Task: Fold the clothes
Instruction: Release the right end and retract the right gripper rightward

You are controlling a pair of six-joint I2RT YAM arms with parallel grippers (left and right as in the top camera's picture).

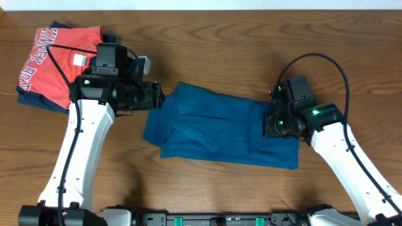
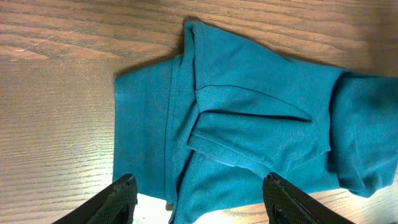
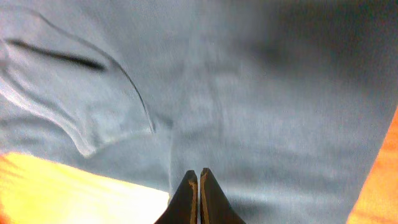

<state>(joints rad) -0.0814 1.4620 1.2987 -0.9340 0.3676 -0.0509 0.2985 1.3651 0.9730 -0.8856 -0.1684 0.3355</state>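
Squaring the shirt [image 1: 220, 132] before folding

The teal shirt lay mid-table, rumpled, with a sleeve doubled over its body and its left edge uneven. The left gripper [image 2: 199, 185] hung just off that edge, jaws wide and holding nothing. The right gripper [image 3: 198, 179] sat low over the shirt's right part, fingers pressed together; whether cloth was nipped between them could not be told. A clean fold probably called for both grippers to take matching corners, draw the cloth taut and lay it over evenly. A folded red shirt [image 1: 53, 66] lay at the far left, well apart.
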